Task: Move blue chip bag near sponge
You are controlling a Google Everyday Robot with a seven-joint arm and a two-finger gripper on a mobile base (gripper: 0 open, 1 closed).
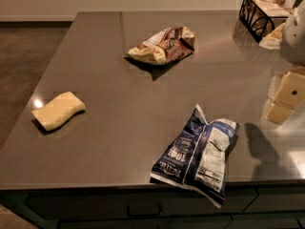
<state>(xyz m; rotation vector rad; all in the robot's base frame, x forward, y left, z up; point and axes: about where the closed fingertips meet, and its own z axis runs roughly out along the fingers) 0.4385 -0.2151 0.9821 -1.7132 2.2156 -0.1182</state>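
The blue chip bag (198, 156) lies crumpled at the front of the dark counter (124, 142), its white label panel facing up and its lower corner hanging over the front edge. The pale yellow sponge (58, 110) lies flat near the counter's left edge, far to the left of the bag. My gripper (284, 101) hangs at the right edge of the view, above the counter, to the right of the bag and a little behind it, apart from it and holding nothing.
A brown and tan snack bag (162, 46) lies at the back middle of the counter. A black wire basket (261, 11) with packets stands at the back right. Drawers run below the counter's front edge. Carpeted floor lies beyond the left edge.
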